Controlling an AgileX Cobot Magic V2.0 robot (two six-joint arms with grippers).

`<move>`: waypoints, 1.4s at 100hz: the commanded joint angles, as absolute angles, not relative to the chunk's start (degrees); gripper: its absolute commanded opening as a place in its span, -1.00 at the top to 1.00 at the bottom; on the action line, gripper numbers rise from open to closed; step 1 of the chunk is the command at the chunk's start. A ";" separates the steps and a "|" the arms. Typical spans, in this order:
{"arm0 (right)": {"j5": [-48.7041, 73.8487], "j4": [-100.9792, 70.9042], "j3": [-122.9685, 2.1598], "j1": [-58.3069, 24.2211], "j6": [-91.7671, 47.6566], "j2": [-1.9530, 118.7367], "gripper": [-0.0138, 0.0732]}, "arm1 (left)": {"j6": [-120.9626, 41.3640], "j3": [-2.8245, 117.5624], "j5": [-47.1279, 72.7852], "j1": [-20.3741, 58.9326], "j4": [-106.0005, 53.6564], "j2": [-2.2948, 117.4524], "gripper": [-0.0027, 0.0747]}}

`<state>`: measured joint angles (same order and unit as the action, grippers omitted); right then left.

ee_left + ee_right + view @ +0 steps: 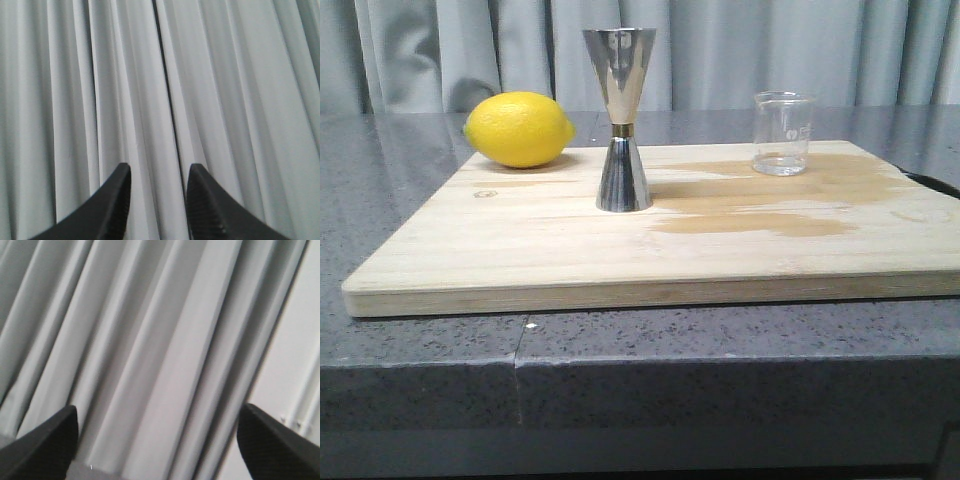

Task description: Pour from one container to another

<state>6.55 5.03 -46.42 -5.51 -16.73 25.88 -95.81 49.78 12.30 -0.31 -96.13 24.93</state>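
1. wooden board (520, 250): pale, flat, lying on a dark grey speckled counter (420, 360). it is the landmark for every place below. a darker wet-looking stain (760, 205) spreads over its right half.
2. jigger (621, 120): shiny steel, hourglass shape with a thin gold band at the narrow waist. upright near the middle of the board, wide cone uppermost. its contents cannot be seen from the front view.
3. beaker (783, 133): small, clear, straight-sided glass with faint white printed marks, shorter than the jigger. upright toward the far right of the board, at the far edge of the stain, well apart from the jigger. a thin layer of clear liquid seems to sit at its bottom; otherwise it looks empty.
4. lemon (518, 128): yellow, whole, resting at the far left corner of the board, apart from the jigger.
5. curtain (770, 50): grey, pleated, hanging beyond the far side of the board.
6. left gripper (158, 200): two dark fingers with a moderate gap, holding nothing, facing only curtain; not seen over the board in the front view.
7. right gripper (157, 440): fingers spread wide, nothing between them, facing curtain and a pale wall panel (300, 365); not seen over the board either.
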 commanded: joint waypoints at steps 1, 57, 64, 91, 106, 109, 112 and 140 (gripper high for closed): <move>14.55 5.63 -47.83 -2.36 -17.46 22.90 -0.65 | -95.10 44.52 10.45 -0.49 -97.62 20.46 0.30; 23.85 5.51 -28.94 2.36 -10.21 3.71 -0.05 | -95.10 14.09 -0.66 -0.49 -104.94 6.84 0.30; 22.68 5.37 -25.59 2.36 -9.31 2.96 -0.05 | -95.10 12.71 -0.66 -0.49 -105.47 6.84 0.30; 20.67 5.37 -21.64 2.36 -5.63 2.87 0.57 | -95.10 11.89 -1.39 -0.49 -105.47 6.84 0.61; 19.74 5.25 -21.64 2.36 -5.63 2.87 0.85 | -95.10 11.89 -1.54 -0.49 -105.47 6.84 0.98; 19.91 5.25 -21.64 2.36 -5.63 2.87 0.85 | -95.10 11.89 -1.58 -0.49 -105.47 6.84 0.98; 20.10 5.25 -21.64 2.36 -5.63 2.87 0.85 | -95.10 11.89 -1.79 -0.49 -105.47 6.84 0.98; 21.22 5.13 -21.64 2.36 -5.73 2.87 0.85 | -95.10 11.89 -1.82 -0.49 -105.47 6.84 0.98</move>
